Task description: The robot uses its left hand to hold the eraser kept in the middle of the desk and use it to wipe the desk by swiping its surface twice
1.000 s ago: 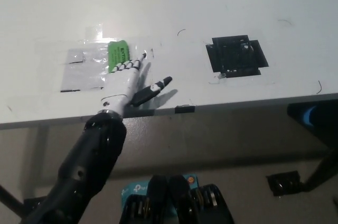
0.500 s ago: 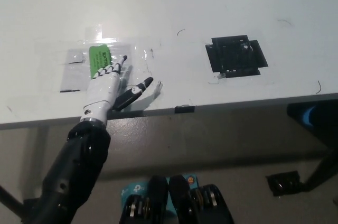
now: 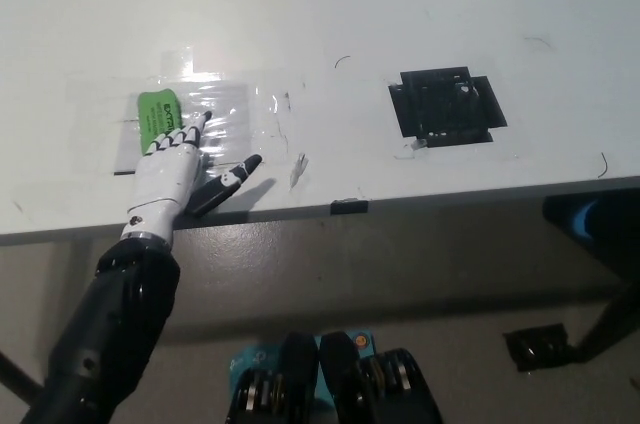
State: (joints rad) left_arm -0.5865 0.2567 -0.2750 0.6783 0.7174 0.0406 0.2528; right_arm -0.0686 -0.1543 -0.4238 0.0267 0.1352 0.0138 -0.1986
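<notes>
Head view: green eraser (image 3: pixel 156 118) (printed label) under white left hand (image 3: pixel 170 170).

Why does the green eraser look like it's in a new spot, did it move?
Yes. The green eraser slid toward picture left under the left hand, farther from the black tape patch, which stayed put.
</notes>
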